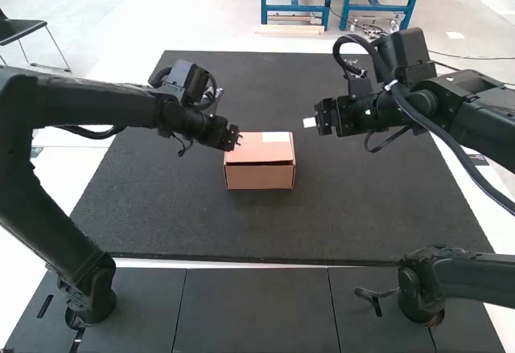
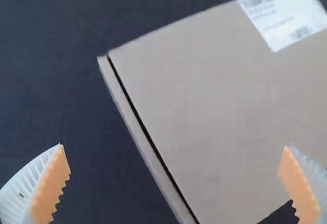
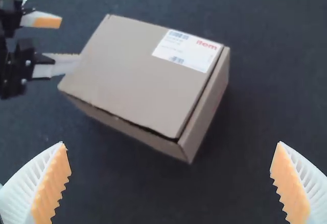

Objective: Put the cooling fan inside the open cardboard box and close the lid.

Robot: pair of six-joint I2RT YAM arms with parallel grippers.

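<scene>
Your cardboard box point(image 1: 259, 160) sits near the middle of the black mat point(image 1: 362, 200), lid down flat, with a white label point(image 3: 186, 50) at one top corner. Your left gripper point(image 1: 233, 137) hangs right at the box's left upper edge, fingers spread and gripping nothing. Your right gripper point(image 1: 310, 121) hovers off to the box's right, apart from it, fingers parted and empty.
</scene>
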